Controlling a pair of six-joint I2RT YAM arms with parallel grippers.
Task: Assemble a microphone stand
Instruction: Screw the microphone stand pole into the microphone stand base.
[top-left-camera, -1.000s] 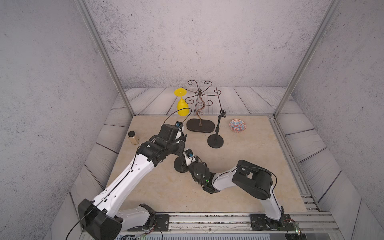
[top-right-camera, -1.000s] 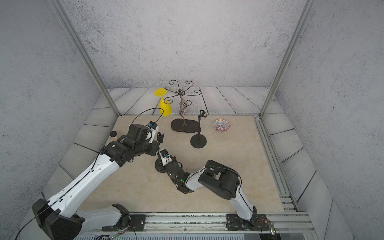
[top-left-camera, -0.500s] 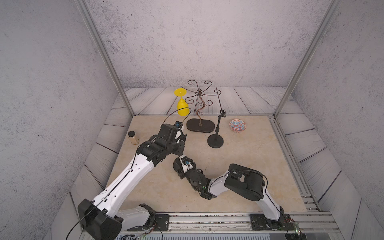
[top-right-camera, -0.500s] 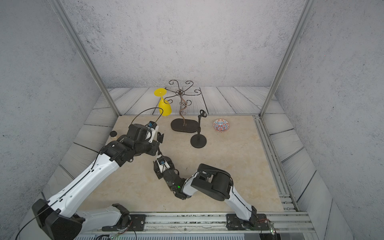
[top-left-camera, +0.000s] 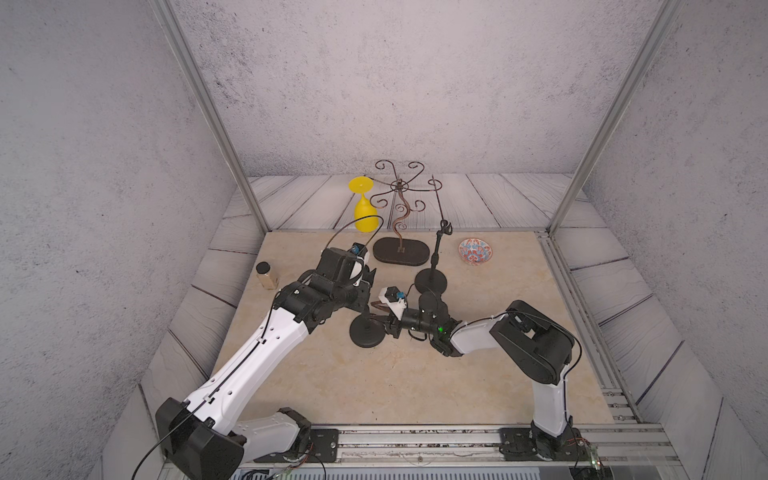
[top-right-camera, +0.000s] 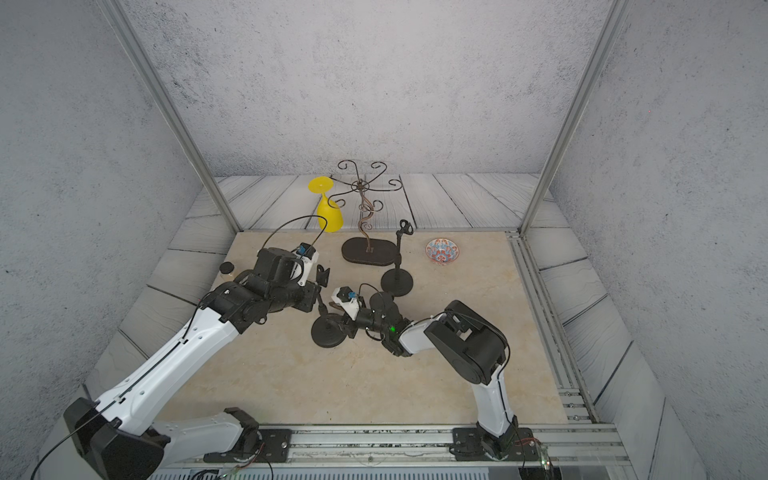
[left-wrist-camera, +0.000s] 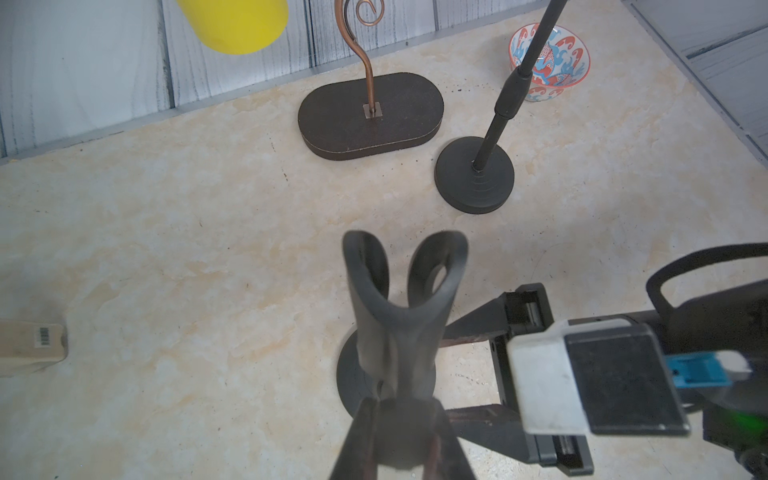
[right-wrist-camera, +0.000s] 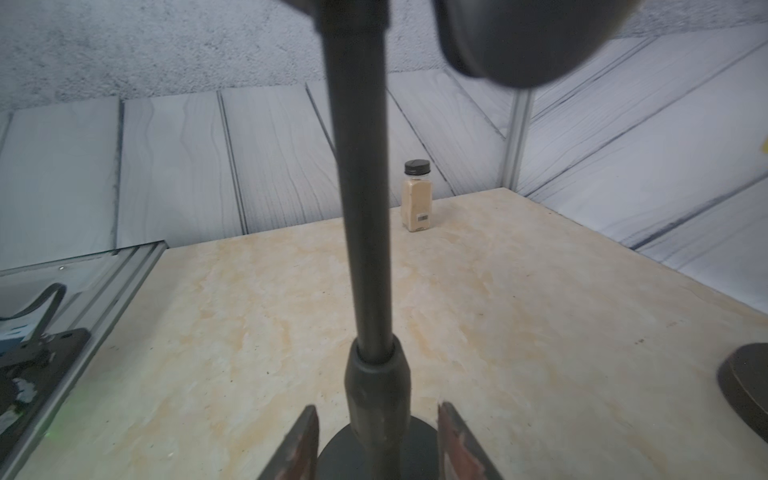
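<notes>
Left wrist view shows the left gripper (left-wrist-camera: 401, 424) clamped on the neck of the black forked plastic microphone clip (left-wrist-camera: 403, 286), which tops the thin black metal pole (right-wrist-camera: 362, 208). Straight below that gripper, the round black base disc (top-left-camera: 366, 333) sits on the beige marbled tabletop (top-left-camera: 374, 386). The right gripper (right-wrist-camera: 376, 440) straddles the pole's lower collar, jaws apart and clear of it. Pole, base and clip look joined; tightening and release seem left. The left arm reaches out long, wrist tipped down. The right arm is folded low.
</notes>
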